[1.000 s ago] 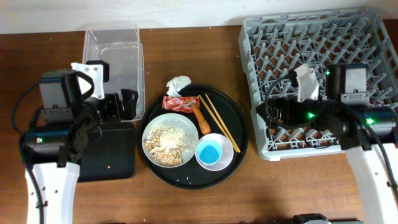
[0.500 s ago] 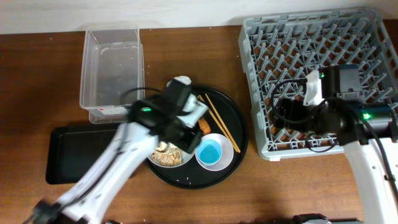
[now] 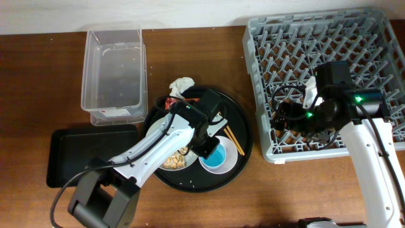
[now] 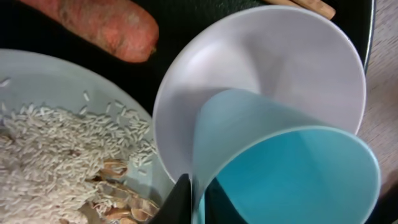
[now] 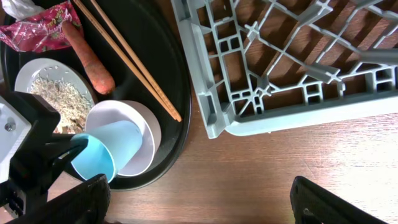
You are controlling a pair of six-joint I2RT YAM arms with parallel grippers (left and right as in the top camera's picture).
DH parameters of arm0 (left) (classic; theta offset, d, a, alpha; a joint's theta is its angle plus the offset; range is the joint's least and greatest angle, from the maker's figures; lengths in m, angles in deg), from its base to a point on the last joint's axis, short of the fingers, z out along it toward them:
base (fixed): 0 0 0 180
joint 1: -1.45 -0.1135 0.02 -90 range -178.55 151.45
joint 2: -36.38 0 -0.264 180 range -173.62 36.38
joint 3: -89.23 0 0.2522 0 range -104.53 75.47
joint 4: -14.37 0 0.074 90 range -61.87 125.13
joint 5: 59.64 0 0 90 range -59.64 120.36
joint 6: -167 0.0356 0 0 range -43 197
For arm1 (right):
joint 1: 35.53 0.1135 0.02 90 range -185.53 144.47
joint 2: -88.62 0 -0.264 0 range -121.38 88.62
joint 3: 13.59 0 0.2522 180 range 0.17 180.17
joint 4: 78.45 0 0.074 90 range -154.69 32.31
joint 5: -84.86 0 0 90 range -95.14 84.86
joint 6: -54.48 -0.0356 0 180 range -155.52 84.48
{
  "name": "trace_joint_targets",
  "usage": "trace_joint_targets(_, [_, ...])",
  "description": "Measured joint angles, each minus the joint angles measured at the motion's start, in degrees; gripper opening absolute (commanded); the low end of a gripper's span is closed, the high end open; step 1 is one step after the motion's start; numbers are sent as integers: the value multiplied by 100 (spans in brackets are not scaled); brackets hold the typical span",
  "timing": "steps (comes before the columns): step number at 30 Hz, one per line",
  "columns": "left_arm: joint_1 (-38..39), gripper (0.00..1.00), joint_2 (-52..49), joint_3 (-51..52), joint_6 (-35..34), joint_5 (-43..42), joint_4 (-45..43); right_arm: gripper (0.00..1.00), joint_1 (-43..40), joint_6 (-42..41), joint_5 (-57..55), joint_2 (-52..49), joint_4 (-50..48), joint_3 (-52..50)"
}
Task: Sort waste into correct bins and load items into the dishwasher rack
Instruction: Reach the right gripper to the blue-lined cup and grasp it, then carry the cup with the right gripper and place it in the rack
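Since half a second ago, the left arm (image 3: 152,149) is reaching further across the round black tray (image 3: 247,152), and the left gripper (image 4: 196,200) is pinching the wall of the light blue cup (image 4: 280,162), tipping it at the tray's 5 o'clock. Lifting straight up looks wisest, clearing the dish (image 4: 37,87) at its 9 o'clock and the chopsticks (image 5: 130,62) at 2 o'clock. The right gripper (image 5: 202,199), spread wide, is hovering by the dishwasher rack (image 3: 329,38) at its 8 o'clock edge, clear of that route.
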Motion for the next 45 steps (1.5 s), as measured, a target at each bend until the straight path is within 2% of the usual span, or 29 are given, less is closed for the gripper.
trace_joint_targets(3, [0, 0, -11, -505, -7, 42, 450, 91, 0, 2, -4, 0, 9, 0])
trace_joint_targets(6, [-61, 0, 39, -1436, -70, 31, 767, 86, 0, -4, -4, 0, 17, 0])
trace_joint_targets(8, [-422, 0, 98, -2105, -136, -341, 925, 80, -2, 116, 208, 0, 9, 0])
trace_joint_targets(11, [-1499, 0, 179, -2393, -190, -1888, 807, 77, -2, 953, 1388, 0, -46, 0])
trace_joint_targets(15, [-2839, 0, 177, -2393, -90, -4605, 820, 75, 0, 2116, 3526, 0, -479, 0])
trace_joint_targets(19, [-2885, 0, 177, -2393, -37, -6264, 892, 76, 52, 2459, 5058, 0, -1635, 2])
trace_joint_targets(23, [-2686, 0, 177, -2393, -17, -6795, 942, 77, 181, 2498, 5484, 0, -2494, 0])
trace_joint_targets(30, [-2656, 0, 177, -2393, -17, -7093, 946, 76, 721, 2337, 5786, 2, -3585, 0])
trace_joint_targets(31, [-2656, 0, 177, -2393, -17, -7145, 951, 69, 813, 2339, 5713, 2, -3654, 0])
trace_joint_targets(34, [-2658, 0, 177, -2393, -15, -7187, 1008, 60, 872, 2312, 5580, 2, -3685, 0])
trace_joint_targets(35, [-2667, 5, 177, -2393, -17, -7206, 1014, 58, 879, 2280, 5587, 2, -3692, 0])
trace_joint_targets(36, [-2673, 16, 177, -2393, -20, -7215, 1014, 57, 879, 2264, 5604, 2, -3698, 0])
trace_joint_targets(37, [-2682, 34, 177, -2393, 2, -7211, 1012, 57, 887, 2234, 5604, 7, -3700, 0])
trace_joint_targets(38, [-2680, 65, 177, -2393, 13, -7195, 1021, 56, 898, 2208, 5528, 15, -3709, 0])
trace_joint_targets(40, [-2660, 65, 177, -2393, 24, -7152, 1029, 56, 898, 2190, 5215, 63, -3689, 0])
trace_joint_targets(42, [-2651, 76, 177, -2393, 20, -7036, 1029, 54, 848, 2177, 4806, 289, -3532, 0])
trace_joint_targets(43, [-2653, 77, 177, -2393, 11, -7012, 1032, 54, 748, 2164, 4647, 420, -3359, 0])
trace_joint_targets(45, [-2653, 78, 177, -2393, 22, -6902, 1032, 53, 188, 2100, 4232, 815, -2918, 4])
